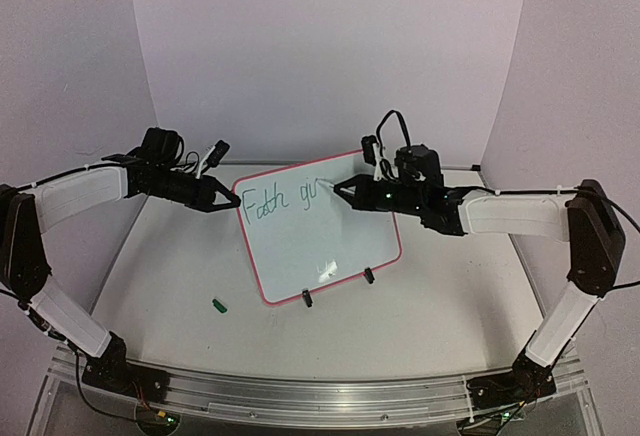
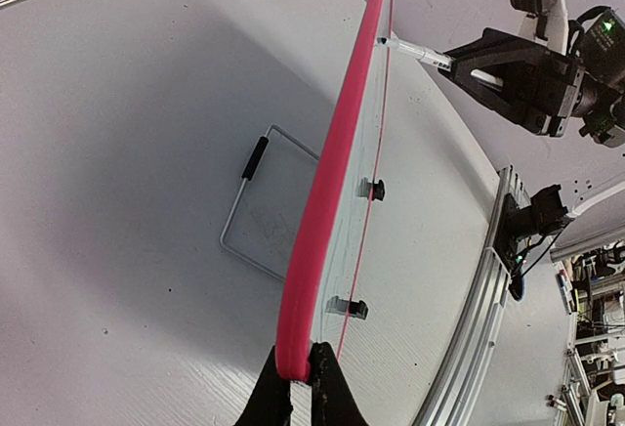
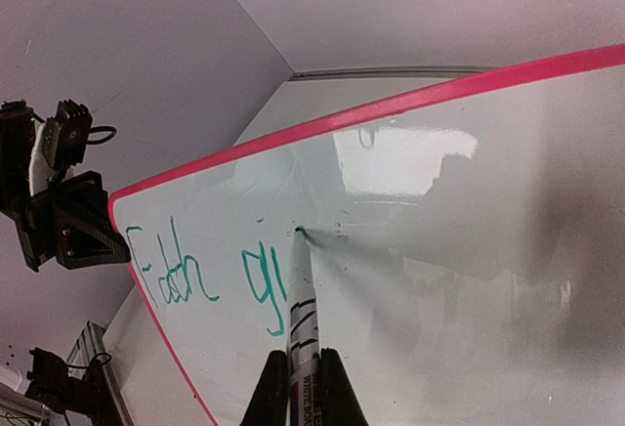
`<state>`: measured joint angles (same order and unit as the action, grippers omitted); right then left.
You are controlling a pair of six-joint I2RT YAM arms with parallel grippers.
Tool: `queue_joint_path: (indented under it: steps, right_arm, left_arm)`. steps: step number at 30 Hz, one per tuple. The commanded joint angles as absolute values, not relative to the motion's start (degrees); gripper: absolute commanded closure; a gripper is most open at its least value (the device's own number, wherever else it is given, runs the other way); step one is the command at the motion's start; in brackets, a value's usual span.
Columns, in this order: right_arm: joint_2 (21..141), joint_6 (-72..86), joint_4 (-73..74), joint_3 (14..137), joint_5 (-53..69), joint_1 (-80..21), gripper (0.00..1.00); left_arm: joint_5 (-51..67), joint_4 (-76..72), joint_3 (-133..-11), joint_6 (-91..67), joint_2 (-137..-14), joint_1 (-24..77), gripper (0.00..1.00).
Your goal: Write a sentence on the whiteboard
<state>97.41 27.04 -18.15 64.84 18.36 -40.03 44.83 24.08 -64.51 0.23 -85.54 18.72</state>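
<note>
Sentence (image 3: 176,284) barely started: left tool (image 2: 298,387) clamps whiteboard (image 1: 320,246) rim, right tool (image 3: 303,392) grips marker (image 3: 301,314), tip on board. Next we finish the second word.

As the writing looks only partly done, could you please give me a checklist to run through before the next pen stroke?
1. left gripper clamped on the pink rim of the whiteboard: ok.
2. right gripper shut on the marker: ok.
3. Marker tip touching the board just after the last letter: ok.
4. sentence finished: not ok, it reads only "Faith gu".
5. Bare board to the right for more letters: ok.
6. clip feet resting flat on the table: cannot tell.
</note>
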Motion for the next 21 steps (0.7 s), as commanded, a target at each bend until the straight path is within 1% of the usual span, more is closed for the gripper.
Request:
queue_joint_path:
  steps: [1,11,21]
  right_arm:
    - [97.42,26.66,-17.54,63.15,19.26,-39.76,1.0]
    - [95.62,27.06,-17.13,59.75,17.95,-39.78,1.0]
    - [92.98,26.79,-16.44,59.6,15.28,-39.8,1.0]
  left_arm:
    - [41.76,28.95,-64.37,5.01,-87.89,21.27,1.0]
    - [41.67,29.02,-64.39,5.02,-87.89,21.27,1.0]
    - [41.4,29.16,-64.34,5.11,-87.49,21.29,1.0]
